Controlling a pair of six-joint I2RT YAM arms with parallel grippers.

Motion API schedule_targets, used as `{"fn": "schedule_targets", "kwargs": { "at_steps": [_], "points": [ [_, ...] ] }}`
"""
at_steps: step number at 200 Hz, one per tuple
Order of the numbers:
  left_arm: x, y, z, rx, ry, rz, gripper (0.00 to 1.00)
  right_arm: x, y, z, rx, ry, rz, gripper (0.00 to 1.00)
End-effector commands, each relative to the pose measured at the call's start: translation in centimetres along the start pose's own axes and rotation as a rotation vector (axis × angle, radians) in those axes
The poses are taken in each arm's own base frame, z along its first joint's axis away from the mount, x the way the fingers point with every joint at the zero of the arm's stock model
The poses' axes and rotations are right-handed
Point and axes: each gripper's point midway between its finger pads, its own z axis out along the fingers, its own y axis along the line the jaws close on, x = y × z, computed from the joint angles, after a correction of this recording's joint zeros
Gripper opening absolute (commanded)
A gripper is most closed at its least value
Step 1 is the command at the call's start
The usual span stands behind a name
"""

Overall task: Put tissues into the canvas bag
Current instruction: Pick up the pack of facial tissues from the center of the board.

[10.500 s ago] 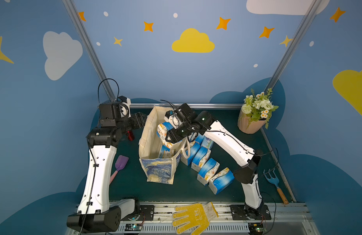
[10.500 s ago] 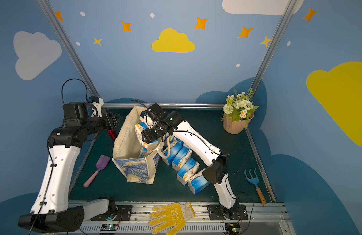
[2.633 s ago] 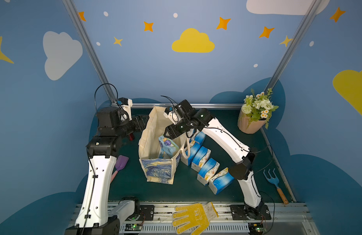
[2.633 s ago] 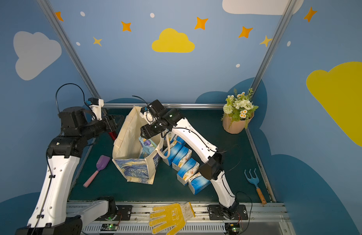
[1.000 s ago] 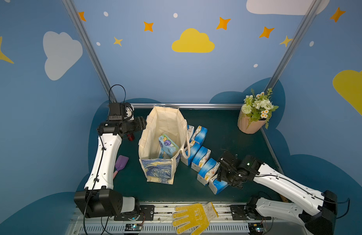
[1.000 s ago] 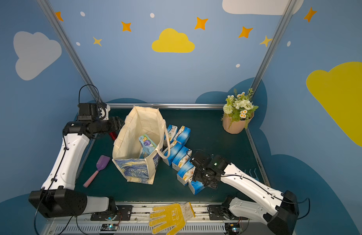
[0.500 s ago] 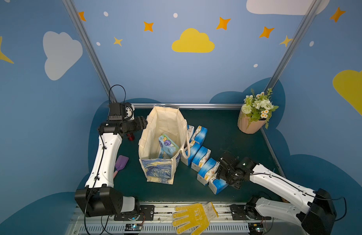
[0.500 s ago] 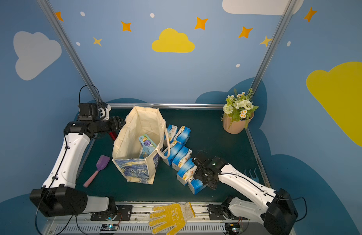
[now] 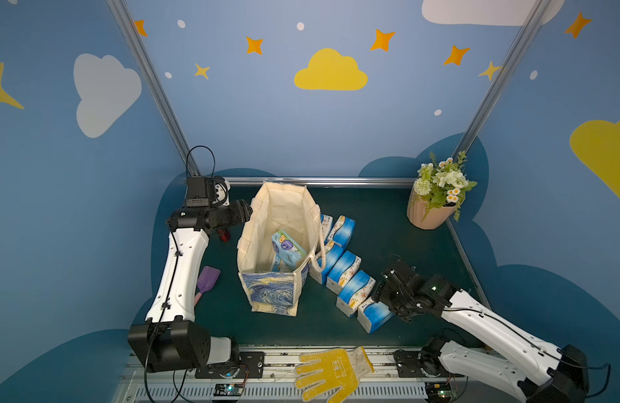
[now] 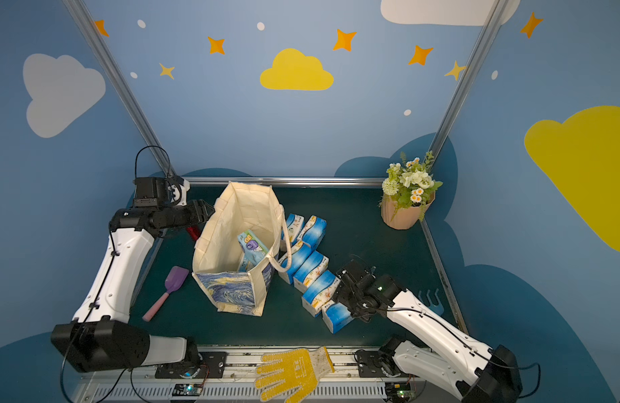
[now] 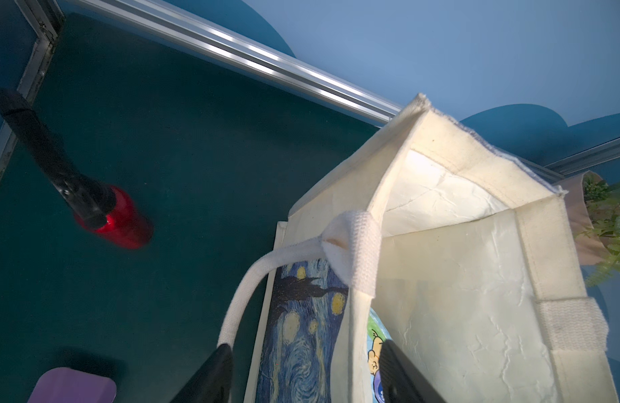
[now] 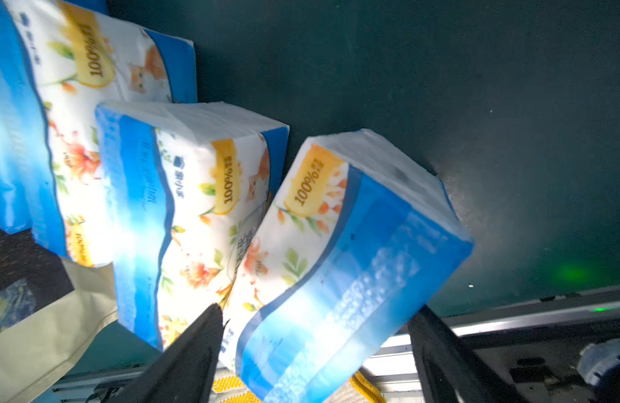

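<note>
The left gripper (image 9: pixel 247 210), fingers partly apart, straddles the left rim and strap of the tall cream canvas bag with a swirly blue-yellow print (image 9: pixel 270 296). The bag stands upright left of the green table's (image 9: pixel 389 223) centre, mouth up, long axis running from rear edge to front. A pale teal tissue pack (image 9: pixel 287 244) leans inside. Blue-and-white tissue packs (image 9: pixel 347 268) run diagonally from its right wall toward the front edge, long axes pointing rear-right. The right gripper (image 12: pixel 315 314), fingers wide, brackets the frontmost pack (image 9: pixel 369 317) unclamped. Seconds earlier it hovered at the bag's mouth.
</note>
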Motion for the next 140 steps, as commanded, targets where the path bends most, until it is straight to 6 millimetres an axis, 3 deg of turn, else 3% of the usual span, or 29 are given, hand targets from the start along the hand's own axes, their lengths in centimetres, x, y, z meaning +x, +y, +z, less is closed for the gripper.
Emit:
{"fn": "schedule_targets", "kwargs": {
  "at_steps": [1, 35, 60, 71, 86, 106, 117, 131, 140],
  "points": [
    [-0.2, -0.1, -0.6, 0.003, -0.02, 0.016, 0.38, 0.1, -0.9, 0.9, 0.031, 0.004, 0.022, 0.84],
    [0.0, -0.4, -0.1, 0.027, 0.0, 0.007, 0.48, 1.0, -0.9, 2.9, 0.068, 0.067, 0.023, 0.84],
    [0.0, -0.3, -0.1, 0.022, 0.003, 0.005, 0.49, 1.9, -1.4, 4.0, 0.115, 0.122, 0.016, 0.84],
    [0.1, -0.3, -0.2, 0.023, 0.002, 0.006, 0.47, 2.4, -1.9, 4.3, 0.139, 0.148, 0.012, 0.84],
    [0.2, -0.5, -0.3, 0.029, -0.001, 0.007, 0.37, 2.7, -2.4, 4.3, 0.159, 0.166, 0.004, 0.84],
    [0.5, -0.9, -0.4, 0.056, 0.011, 0.004, 0.3, 3.6, -4.6, 4.6, 0.224, 0.193, -0.008, 0.82],
    [0.7, -1.2, -0.3, 0.076, 0.027, 0.002, 0.21, 3.9, -5.4, 4.5, 0.248, 0.205, -0.015, 0.74],
    [0.8, -1.3, -0.3, 0.084, 0.036, -0.003, 0.06, 4.1, -6.2, 4.3, 0.264, 0.205, -0.022, 0.56],
    [0.7, -1.3, -0.2, 0.084, 0.037, -0.005, 0.03, 4.1, -6.5, 4.2, 0.267, 0.202, -0.019, 0.45]
  ]
}}
